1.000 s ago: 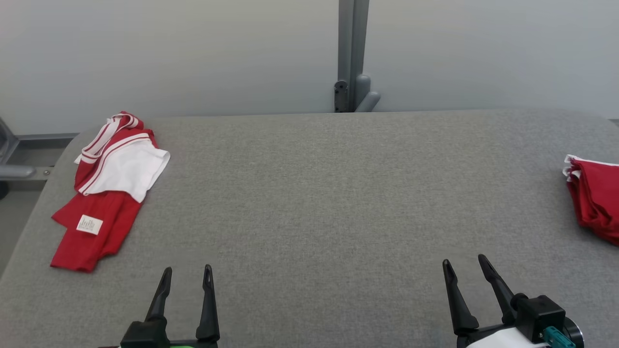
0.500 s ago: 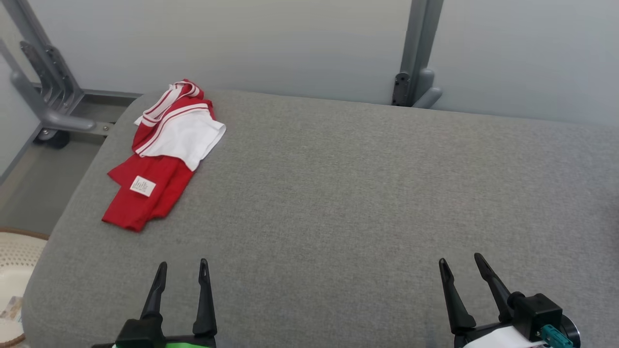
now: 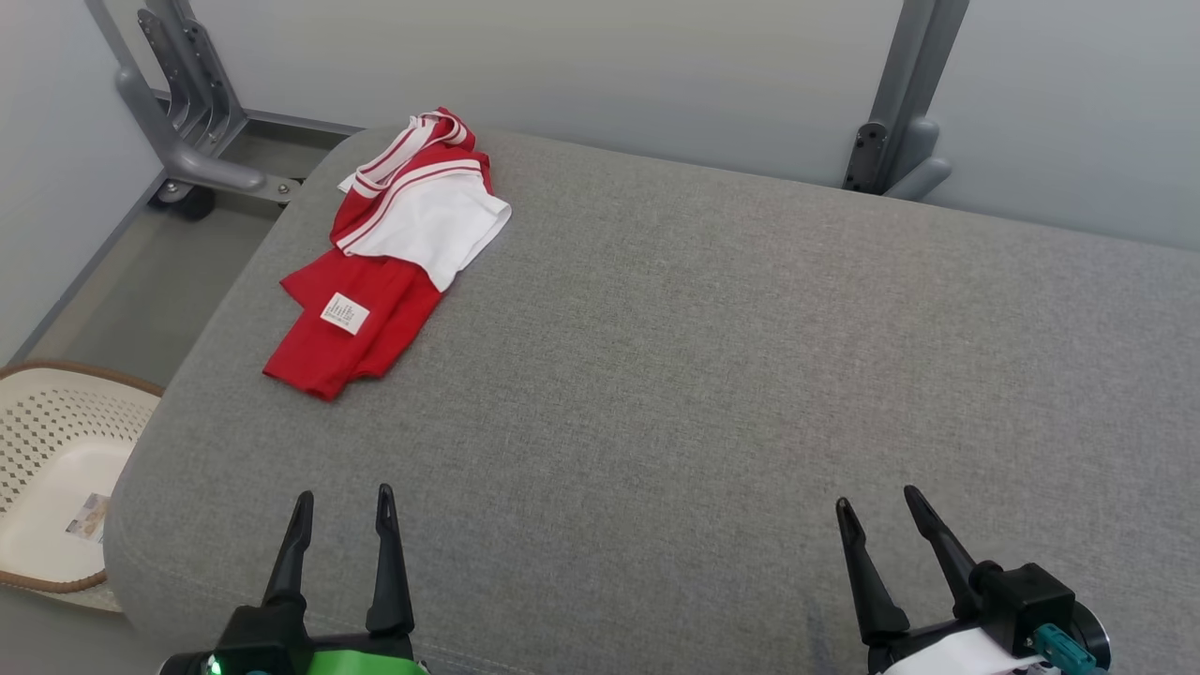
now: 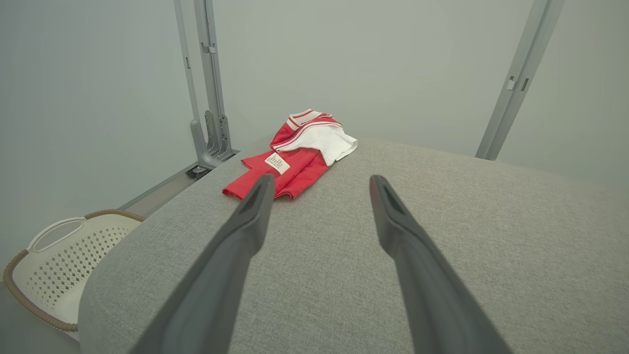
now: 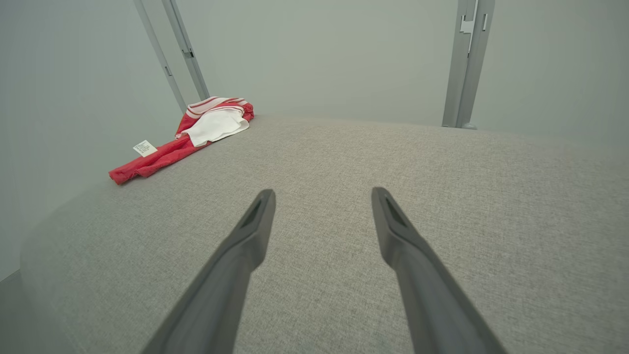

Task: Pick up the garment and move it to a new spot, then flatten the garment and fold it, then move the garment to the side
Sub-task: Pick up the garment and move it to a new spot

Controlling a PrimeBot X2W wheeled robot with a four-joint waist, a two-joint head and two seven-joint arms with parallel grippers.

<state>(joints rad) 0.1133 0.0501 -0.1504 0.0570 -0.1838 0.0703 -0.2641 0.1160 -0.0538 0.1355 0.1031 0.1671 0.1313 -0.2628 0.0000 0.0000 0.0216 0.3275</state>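
A red and white garment (image 3: pixel 394 253) lies crumpled at the far left corner of the grey padded table (image 3: pixel 712 356), a white label showing on its red part. The garment (image 4: pixel 300 157) lies ahead of my left gripper's fingers in the left wrist view, and the garment (image 5: pixel 196 132) sits at the far left in the right wrist view. My left gripper (image 3: pixel 342 502) stands open at the near left edge, well short of the garment, nothing between its fingers. My right gripper (image 3: pixel 877 502) stands open at the near right, empty.
A cream perforated basket (image 3: pixel 47 469) stands on the floor left of the table. Grey metal frame posts (image 3: pixel 900 103) rise behind the table against a pale wall, with a wheeled frame base (image 3: pixel 187 159) at the far left.
The head camera has turned left: the garment has shifted right in the picture, a second red cloth at the right edge has left the view and the basket has come in. Both grippers stay open.
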